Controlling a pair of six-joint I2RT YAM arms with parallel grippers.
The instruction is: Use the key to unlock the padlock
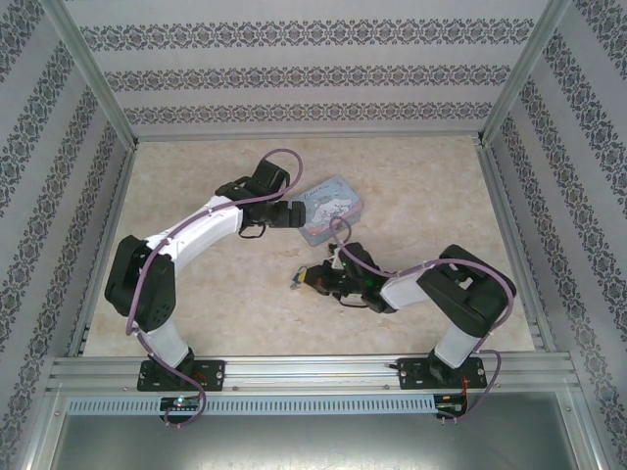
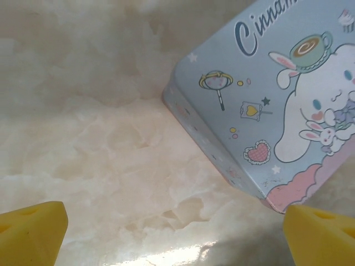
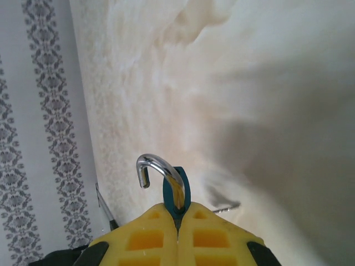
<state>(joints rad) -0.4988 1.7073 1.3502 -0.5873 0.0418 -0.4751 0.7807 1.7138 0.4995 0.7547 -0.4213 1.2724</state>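
While the marbled worktop (image 1: 411, 196) is taking up the whole floor of the enclosure, the pastel-blue tin box (image 1: 329, 209) is lying toward its far middle. The left wrist view is cutting off most of the box, showing just two corners and part of the printed lid. The left fingers (image 2: 33, 230) are standing spread wide and holding nothing, with their yellow tips close by one corner. Whether one tip is touching the box is hard to tell.

From above, the right fingers (image 1: 297, 282) are pointing left, near the box but apart from it, and what they are carrying is too small to make out there. In the right wrist view they are pressing together on the padlock (image 3: 177, 194), and their yellow pads are hiding most of its dark teal body. Its silvery shackle (image 3: 158, 166) is arching out above them, one end hanging free. A thin blurred glint (image 3: 224, 208) is lying on the worktop beyond, possibly metal.
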